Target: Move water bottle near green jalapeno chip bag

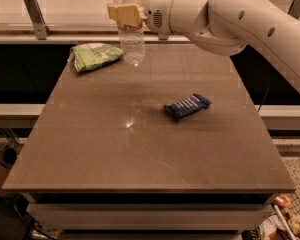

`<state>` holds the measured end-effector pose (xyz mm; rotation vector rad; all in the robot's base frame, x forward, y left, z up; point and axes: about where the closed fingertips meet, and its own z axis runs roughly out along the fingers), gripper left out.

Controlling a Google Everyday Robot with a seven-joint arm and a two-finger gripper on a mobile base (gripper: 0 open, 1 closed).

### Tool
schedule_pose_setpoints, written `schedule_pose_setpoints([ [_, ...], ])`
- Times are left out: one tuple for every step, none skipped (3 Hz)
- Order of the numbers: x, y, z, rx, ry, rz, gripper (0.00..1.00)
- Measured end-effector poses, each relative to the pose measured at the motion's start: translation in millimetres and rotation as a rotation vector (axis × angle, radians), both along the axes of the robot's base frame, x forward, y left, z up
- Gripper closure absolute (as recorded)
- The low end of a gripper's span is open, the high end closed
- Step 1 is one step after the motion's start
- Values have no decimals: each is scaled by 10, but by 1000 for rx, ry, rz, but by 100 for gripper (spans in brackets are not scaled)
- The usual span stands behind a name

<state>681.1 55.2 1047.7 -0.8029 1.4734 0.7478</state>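
Observation:
The water bottle (131, 43) is clear plastic with a white cap and stands upright at the far left of the table. My gripper (125, 13) is shut on the water bottle around its upper part, its tan fingers (121, 14) across the shoulder. The green jalapeno chip bag (94, 55) lies wrinkled on the table just left of the bottle, no visible gap between them. My white arm reaches in from the upper right.
A dark blue snack bar wrapper (187, 106) lies right of the table's middle. The brown table (140, 154) has a metal rail and post (33, 15) behind its far edge. Floor clutter shows at the lower right (282, 219).

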Motion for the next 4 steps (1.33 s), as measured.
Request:
schedule_pose_setpoints([
  [185,112,-70,-11,-31,-15,100],
  [352,203,-186,-10,-34,-19,100],
  [478,280,-319,-34,-16,-23,100],
  [630,312,-492,-56,25,-24,100],
])
